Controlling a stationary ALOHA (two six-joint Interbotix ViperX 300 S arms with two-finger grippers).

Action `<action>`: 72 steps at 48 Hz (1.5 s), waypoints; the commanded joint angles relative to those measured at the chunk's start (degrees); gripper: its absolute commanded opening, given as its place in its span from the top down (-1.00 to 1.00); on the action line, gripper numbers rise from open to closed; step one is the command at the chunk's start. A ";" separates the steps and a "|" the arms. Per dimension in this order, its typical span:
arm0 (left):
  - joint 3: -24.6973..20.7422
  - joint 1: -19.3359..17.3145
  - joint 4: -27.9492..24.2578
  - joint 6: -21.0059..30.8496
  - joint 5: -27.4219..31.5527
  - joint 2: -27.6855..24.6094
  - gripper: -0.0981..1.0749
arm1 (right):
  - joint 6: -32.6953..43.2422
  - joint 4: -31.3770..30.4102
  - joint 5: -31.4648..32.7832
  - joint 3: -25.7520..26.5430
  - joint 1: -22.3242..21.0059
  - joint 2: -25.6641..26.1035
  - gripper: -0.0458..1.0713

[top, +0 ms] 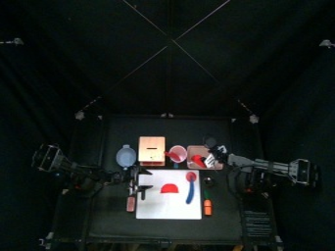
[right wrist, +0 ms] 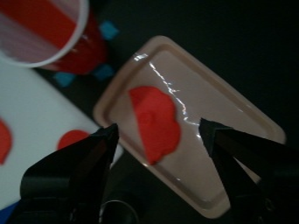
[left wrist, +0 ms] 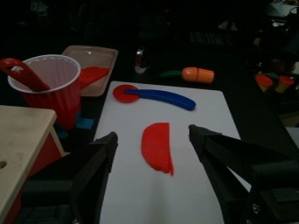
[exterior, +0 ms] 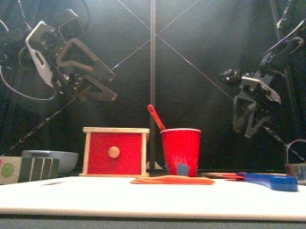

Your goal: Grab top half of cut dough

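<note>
We see the top half of cut dough [left wrist: 158, 146] lying flat on the white mat [left wrist: 176, 184] on the desk, directly ahead of our left hand [left wrist: 153, 149] and framed between its two wide-open jaws. Its long axis runs along our line of approach, so the jaws would close across its short width. Our right hand [right wrist: 159, 140], also open, hovers instead over a pink tray [right wrist: 222, 105] holding another red piece, so the left arm seems nearer.

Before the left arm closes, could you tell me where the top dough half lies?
In the left wrist view, the top dough half lies on the white mat, between the open left gripper, near the blue cutter.
</note>
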State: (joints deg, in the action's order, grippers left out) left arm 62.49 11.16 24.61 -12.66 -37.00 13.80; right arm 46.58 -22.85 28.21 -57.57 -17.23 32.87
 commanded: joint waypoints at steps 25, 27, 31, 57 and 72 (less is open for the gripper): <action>3.60 -1.23 0.18 -0.09 -4.31 5.71 -0.84 | -0.18 -3.87 -28.83 -3.25 18.81 7.03 -0.90; 3.69 -1.23 0.18 -0.09 -4.31 6.15 -0.84 | -0.18 -5.45 -29.88 -3.25 19.07 6.94 -0.90; 4.04 -1.14 0.18 -0.09 -4.31 6.77 -0.84 | -0.09 -8.79 -31.82 -3.25 19.34 6.94 -0.90; 4.22 -1.32 0.26 0.00 -4.13 7.12 -0.84 | 0.18 -12.66 -33.49 -4.04 18.37 6.59 -0.90; 3.87 -1.49 0.18 -0.26 -3.25 6.86 -0.84 | 0.18 -10.81 -33.57 -5.27 17.40 3.87 -0.90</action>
State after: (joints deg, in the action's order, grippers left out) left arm 67.50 9.84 24.87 -12.74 -39.99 20.65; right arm 47.11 -33.75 -4.83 -63.81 0.26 36.12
